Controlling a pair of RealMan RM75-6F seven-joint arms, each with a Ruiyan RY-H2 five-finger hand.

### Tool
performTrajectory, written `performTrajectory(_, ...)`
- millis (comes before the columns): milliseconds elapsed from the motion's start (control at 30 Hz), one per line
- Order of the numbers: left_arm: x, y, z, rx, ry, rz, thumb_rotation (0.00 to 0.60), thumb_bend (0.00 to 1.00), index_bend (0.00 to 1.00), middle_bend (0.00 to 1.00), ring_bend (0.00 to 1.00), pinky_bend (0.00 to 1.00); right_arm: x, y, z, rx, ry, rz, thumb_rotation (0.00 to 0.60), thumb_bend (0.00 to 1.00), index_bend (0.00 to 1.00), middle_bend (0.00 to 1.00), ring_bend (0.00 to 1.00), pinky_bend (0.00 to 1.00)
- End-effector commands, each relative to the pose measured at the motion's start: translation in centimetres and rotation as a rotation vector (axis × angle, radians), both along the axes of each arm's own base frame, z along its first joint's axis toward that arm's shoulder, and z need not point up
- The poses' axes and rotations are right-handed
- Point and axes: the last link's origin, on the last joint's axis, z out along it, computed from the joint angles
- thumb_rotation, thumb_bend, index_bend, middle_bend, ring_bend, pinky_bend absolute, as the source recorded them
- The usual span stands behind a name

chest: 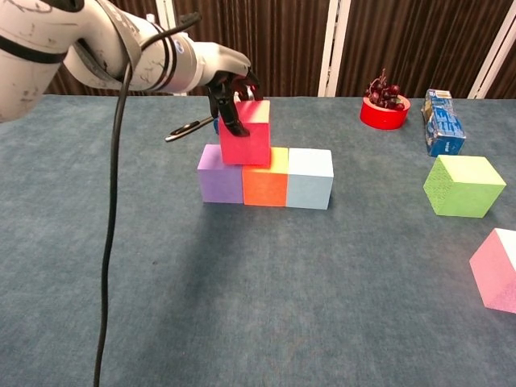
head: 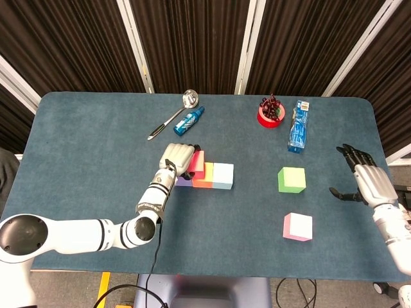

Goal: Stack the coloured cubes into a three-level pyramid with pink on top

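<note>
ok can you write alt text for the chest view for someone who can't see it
The left hand holds a red cube over the seam between the purple cube and orange cube of a three-cube row ending in a light blue cube. On the blue table, a green cube and pink cube wait at right.
</note>
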Motion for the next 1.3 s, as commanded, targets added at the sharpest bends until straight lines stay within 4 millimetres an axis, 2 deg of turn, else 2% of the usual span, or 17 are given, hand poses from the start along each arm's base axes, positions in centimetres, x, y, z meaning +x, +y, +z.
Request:
performTrajectory(33,-0.08,-0.05,-0.27,-0.003,0.002,0.003,0.600,0.38,0.29,0.54,0.47,0.33,-0.06,0.01,0.01,0.000,0.000,-0.002,0.600,0.36,0.12,0.10,0.00,0.00)
performTrajectory(967,-0.14,-0.29,-0.80,-0.008,0.018,-0.014,0.600,0.38,0.28,0.53,0.47,0.32,-0.34,0.13,0.23,-0.009,-0.004,-0.009,0.600,0.36,0.11,0.10,0.00,0.00)
performTrajectory(1300,-0.07,-0.32,-0.79,0.002,0.030,-0.025,0.600,0.38,0.24,0.45,0.45,0.30,-0.36,0.12,0.24,-0.009,-0.006,-0.009,0.600,0.36,0.11,0.10,0.00,0.00)
